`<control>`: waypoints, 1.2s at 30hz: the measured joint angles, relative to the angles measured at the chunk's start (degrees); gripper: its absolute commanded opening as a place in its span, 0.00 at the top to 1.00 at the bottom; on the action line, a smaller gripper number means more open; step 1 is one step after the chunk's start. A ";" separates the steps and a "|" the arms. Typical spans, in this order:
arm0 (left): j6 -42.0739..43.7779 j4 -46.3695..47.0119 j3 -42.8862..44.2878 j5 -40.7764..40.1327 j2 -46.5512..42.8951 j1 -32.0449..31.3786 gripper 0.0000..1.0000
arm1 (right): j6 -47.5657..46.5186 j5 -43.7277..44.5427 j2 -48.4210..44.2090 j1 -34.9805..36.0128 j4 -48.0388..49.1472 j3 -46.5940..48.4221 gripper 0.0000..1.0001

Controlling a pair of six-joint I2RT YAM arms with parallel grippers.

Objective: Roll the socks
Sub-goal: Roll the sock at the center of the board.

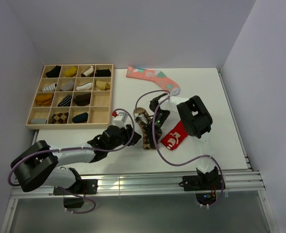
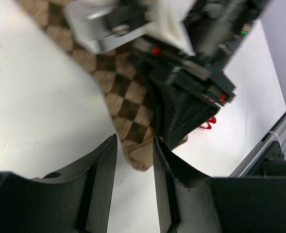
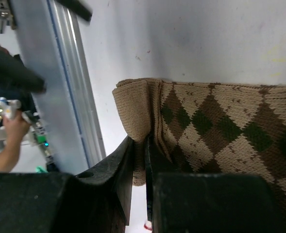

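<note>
Right wrist view gives me the sock [image 3: 215,126] close up: tan knit with brown diamonds, flat on the table [image 1: 208,92] near its middle, the plain end bunched into a fold. My right gripper [image 3: 139,145] is pinched almost closed on that fold. My left gripper [image 2: 134,141] stands parted and holds nothing, with the sock's tip at its fingertips. A red sock [image 1: 174,137] lies just beside on the right. Bare table lies left, with the tray [image 1: 45,125] well apart.
</note>
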 measured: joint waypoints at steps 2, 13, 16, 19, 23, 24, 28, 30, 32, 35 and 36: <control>2.16 4.28 -0.33 0.74 1.57 -0.74 0.59 | 0.02 -0.28 0.66 -0.24 -1.31 0.46 1.00; 6.49 18.99 -0.46 10.56 12.98 -1.38 0.59 | 0.85 -1.57 3.17 -1.20 -4.28 1.97 1.00; 6.47 21.90 -0.46 13.62 15.80 -1.38 0.59 | 1.42 -1.66 3.39 -1.68 -4.48 2.23 1.00; 6.43 23.89 -0.48 15.61 17.59 -1.38 0.59 | 2.19 -1.64 3.39 -2.21 -4.48 2.25 1.00; 6.27 26.25 -0.46 17.66 19.85 -1.38 0.59 | 3.02 -1.66 3.65 -2.71 -4.50 2.32 1.00; 6.25 26.80 -0.46 17.88 20.39 -1.38 0.59 | 3.21 -1.66 3.91 -2.82 -4.57 2.34 1.00; 6.25 28.44 -0.42 18.38 22.45 -1.36 0.59 | 3.48 -2.08 4.76 -2.99 -5.03 2.34 1.00; 6.25 28.74 -0.37 18.38 22.97 -1.36 0.59 | 3.69 -2.23 4.96 -3.08 -5.11 2.34 1.00; 6.27 28.76 -0.07 18.38 23.37 -1.36 0.59 | 4.09 -2.27 5.07 -3.19 -5.16 2.34 1.00; 6.29 28.74 0.26 18.34 23.80 -1.36 0.59 | 4.50 -2.38 5.16 -3.37 -5.22 2.34 1.00; 6.29 28.76 0.33 18.29 24.04 -1.36 0.59 | 4.66 -2.43 5.20 -3.43 -5.22 2.34 1.00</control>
